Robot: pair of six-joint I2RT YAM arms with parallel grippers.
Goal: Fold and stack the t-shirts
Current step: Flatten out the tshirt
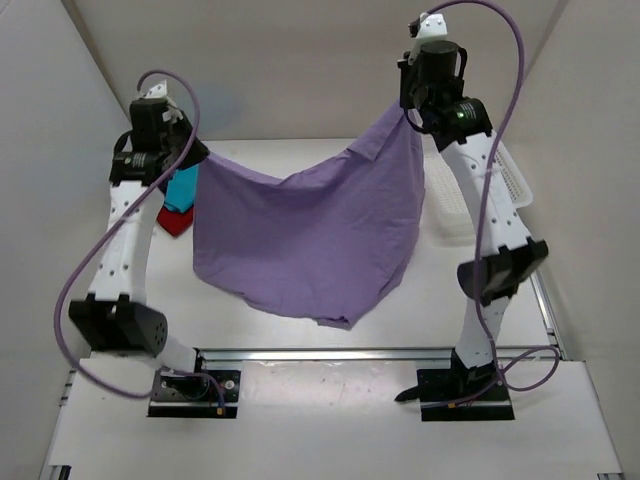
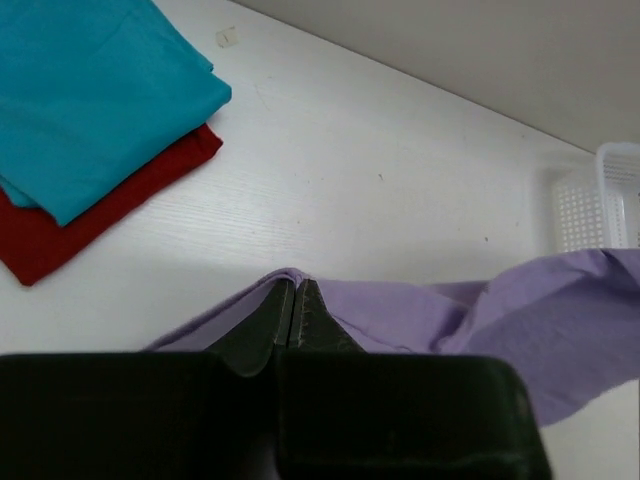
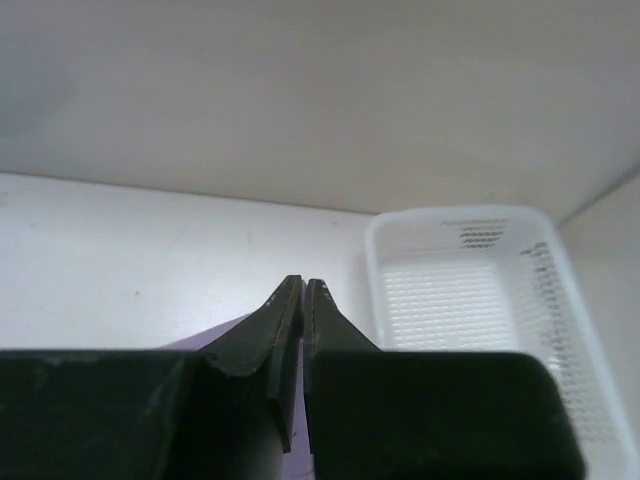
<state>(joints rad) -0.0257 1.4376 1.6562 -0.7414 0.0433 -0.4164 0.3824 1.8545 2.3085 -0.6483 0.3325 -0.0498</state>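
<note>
The lavender t-shirt [image 1: 310, 230] hangs spread in the air between both arms, its lower edge sagging near the table. My left gripper [image 1: 196, 152] is shut on its left corner, and the cloth [image 2: 420, 315] drapes over the closed fingertips in the left wrist view. My right gripper [image 1: 410, 112] is shut on the right corner, held higher; a sliver of purple cloth [image 3: 205, 338] shows by the jaws. The teal t-shirt [image 2: 90, 90] lies folded on the folded dark red t-shirt [image 2: 70, 225] at the far left of the table, partly hidden behind the left arm in the top view [image 1: 182, 190].
A white plastic mesh basket [image 1: 500, 190] stands at the right edge of the table, behind the right arm; it also shows in the right wrist view [image 3: 470, 290] and the left wrist view [image 2: 600, 205]. White walls close in on three sides.
</note>
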